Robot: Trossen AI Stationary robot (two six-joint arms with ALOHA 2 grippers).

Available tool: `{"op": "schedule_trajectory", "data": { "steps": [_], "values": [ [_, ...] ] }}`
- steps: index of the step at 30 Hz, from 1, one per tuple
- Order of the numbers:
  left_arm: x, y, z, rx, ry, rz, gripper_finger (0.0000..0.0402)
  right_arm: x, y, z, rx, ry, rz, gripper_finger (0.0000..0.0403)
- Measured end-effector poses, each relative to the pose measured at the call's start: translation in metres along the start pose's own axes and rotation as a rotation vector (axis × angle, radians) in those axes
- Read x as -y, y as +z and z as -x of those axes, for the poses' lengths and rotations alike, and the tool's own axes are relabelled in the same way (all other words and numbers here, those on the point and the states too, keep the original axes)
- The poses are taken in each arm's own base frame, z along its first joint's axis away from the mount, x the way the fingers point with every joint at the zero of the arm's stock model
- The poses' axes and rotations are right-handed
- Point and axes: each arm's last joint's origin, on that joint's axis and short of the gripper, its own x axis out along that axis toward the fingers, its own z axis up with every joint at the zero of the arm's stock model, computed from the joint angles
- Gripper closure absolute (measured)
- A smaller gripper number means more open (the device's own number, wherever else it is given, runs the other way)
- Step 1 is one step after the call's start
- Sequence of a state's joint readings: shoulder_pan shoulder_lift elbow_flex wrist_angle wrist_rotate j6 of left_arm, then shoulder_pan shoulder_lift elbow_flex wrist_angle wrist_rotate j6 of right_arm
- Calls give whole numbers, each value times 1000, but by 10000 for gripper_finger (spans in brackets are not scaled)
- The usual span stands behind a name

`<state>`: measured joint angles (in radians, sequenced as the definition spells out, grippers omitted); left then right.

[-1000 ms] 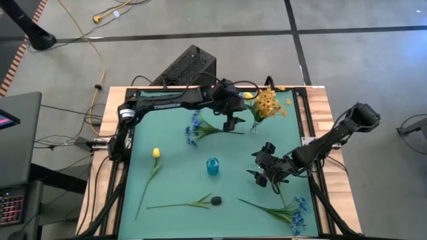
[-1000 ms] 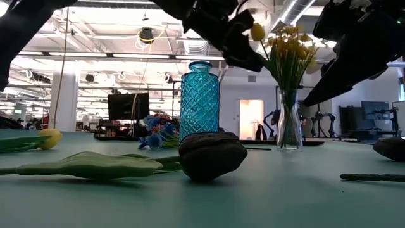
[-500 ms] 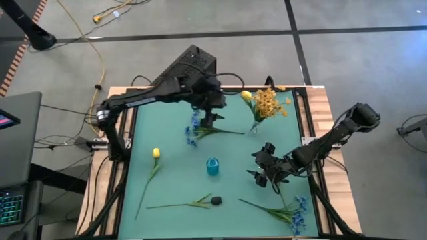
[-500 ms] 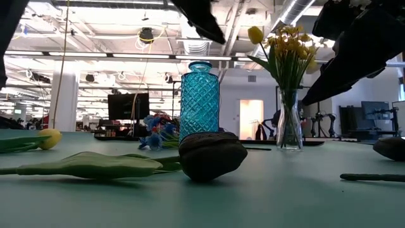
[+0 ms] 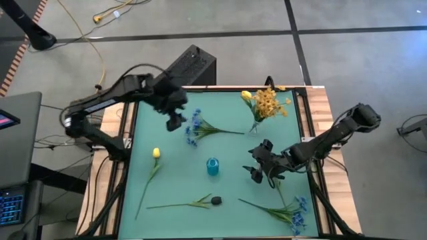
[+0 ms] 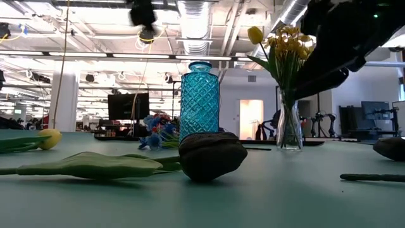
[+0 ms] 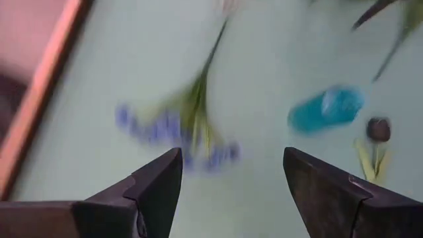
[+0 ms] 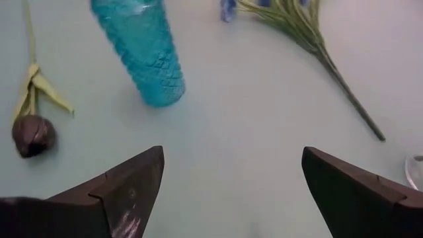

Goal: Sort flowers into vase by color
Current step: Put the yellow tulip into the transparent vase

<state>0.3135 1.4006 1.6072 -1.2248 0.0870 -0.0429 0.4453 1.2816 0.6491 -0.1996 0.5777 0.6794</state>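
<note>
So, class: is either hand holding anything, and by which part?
Nothing is held. The left hand and the right hand are both open, with only table between the fingers.

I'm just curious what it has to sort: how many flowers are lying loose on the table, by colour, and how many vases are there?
Blue sprays lying loose: 2
Yellow tulip lying loose: 1
Dark buds lying loose: 2
Vases: 2, the blue vase, empty, and the clear vase, holding yellow flowers
Total: 5 loose stems and 2 vases.

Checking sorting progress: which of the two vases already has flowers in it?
The clear vase at the far side, holding yellow flowers. The blue vase mid-table stands empty.
</note>
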Motion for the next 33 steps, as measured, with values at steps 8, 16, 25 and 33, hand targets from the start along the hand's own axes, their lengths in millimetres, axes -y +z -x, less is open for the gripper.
{"op": "schedule_trajectory", "data": {
  "steps": [8,16,25,33],
  "values": [
    [8,-96,-16,-210,61,353,152,6,5,-5,7,-24,36,19],
    [25,-176,-43,-324,47,612,152,15,11,-13,-22,-23,81,19],
    [54,-215,-96,-427,-57,667,152,11,10,-23,-17,-5,140,19],
    [82,-226,-115,-474,35,642,152,20,13,-31,-41,-23,184,19]
  ]
}}
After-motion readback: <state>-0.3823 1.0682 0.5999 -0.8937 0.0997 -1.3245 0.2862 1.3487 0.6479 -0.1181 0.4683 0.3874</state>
